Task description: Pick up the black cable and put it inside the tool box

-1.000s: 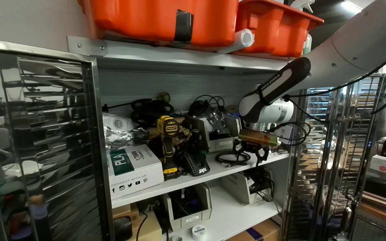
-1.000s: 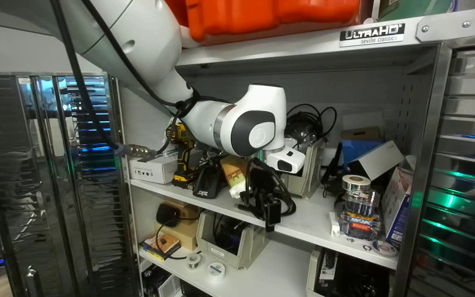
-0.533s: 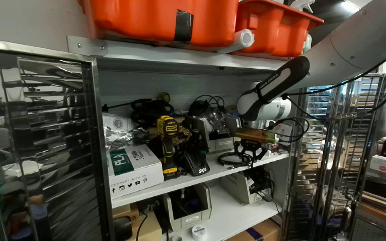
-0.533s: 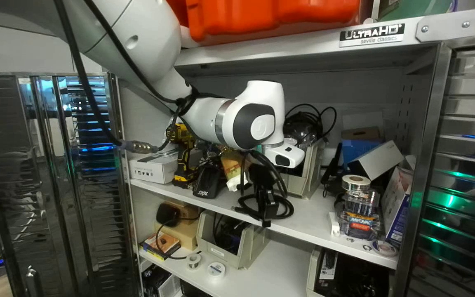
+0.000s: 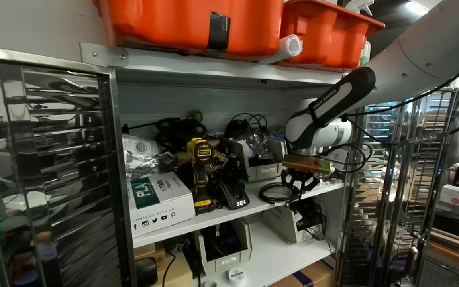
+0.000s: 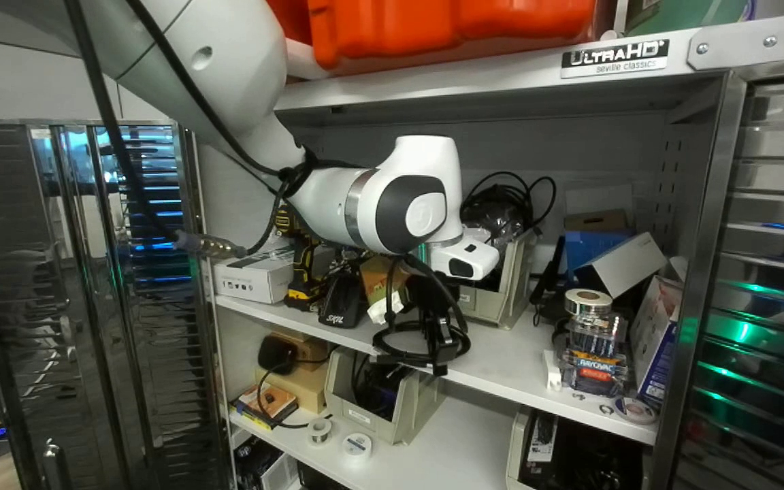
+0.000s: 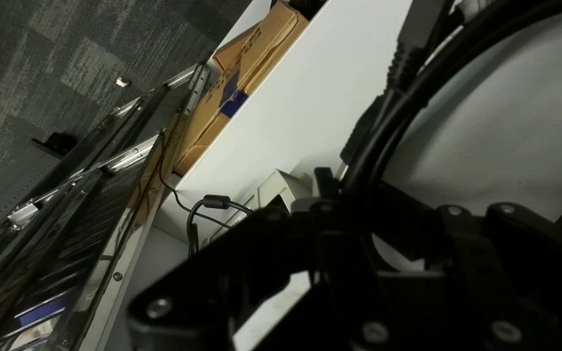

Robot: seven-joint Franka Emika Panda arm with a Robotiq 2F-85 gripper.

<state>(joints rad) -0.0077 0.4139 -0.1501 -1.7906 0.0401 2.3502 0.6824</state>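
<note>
The black cable is a loose coil at the front edge of the middle shelf. My gripper points down at one side of the coil, its jaws drawn together on the strands. An exterior view also shows the cable overlapping the shelf edge beneath the gripper. In the wrist view the cable curves down into the dark fingers of the gripper; the pads themselves are hidden in shadow. Several grey open bins stand about, two on the lower shelf; which one is the tool box I cannot tell.
Beside the coil are a SKIL charger and a yellow drill. Behind it stands a grey bin with bagged parts. Battery packs sit along the same shelf. Metal cabinet doors flank the shelves.
The jaws have closed from wide apart onto the cable. The arm has hardly moved, and the coil has shifted only slightly toward the shelf's front edge.
</note>
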